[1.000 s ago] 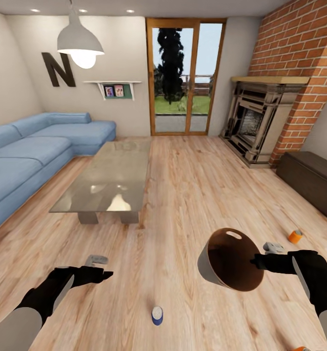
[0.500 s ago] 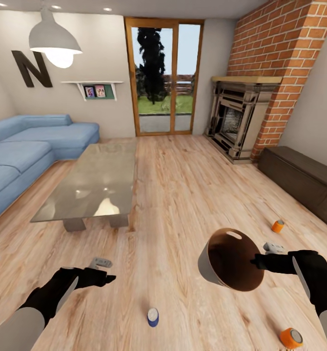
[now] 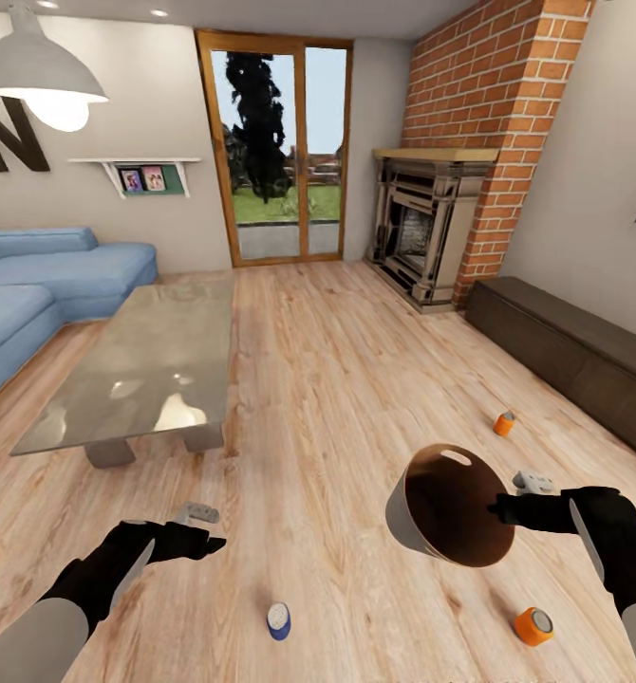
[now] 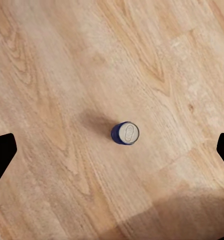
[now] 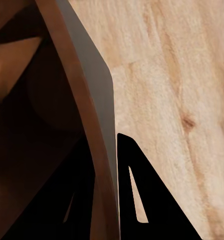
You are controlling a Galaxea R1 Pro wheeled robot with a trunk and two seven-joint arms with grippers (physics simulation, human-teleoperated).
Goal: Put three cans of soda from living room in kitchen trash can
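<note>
Soda cans, three on the floor; bin in hand

Item 1, blue soda can (image 3: 278, 621): upright on the wooden floor (image 3: 356, 379), low in the head view, between the two arms and nearer the left. In the left wrist view it stands (image 4: 125, 133) directly beneath that camera.

Item 2, near orange can (image 3: 533, 626): upright on the floor, below and just right of the bin.

Item 3, far orange can (image 3: 504, 423): on the floor near the long dark cabinet (image 3: 565, 351).

Item 4, trash can (image 3: 448, 506): off the floor, tilted, brown interior facing the head camera. Right pincer (image 3: 500, 509) closed on its rim; the right wrist view shows fingers (image 5: 134, 200) either side of the wall.

Item 5, left pincer (image 3: 209, 543): nothing in it, fingertips wide apart, above the blue can.

Change: over the last second the whole view has swung rightward; sofa (image 3: 43, 285) and glass table (image 3: 138, 365) slid left, and the near orange can came into view. The arms kept their pose. Judged: all three cans are now located, none binned; blue looks first.
</note>
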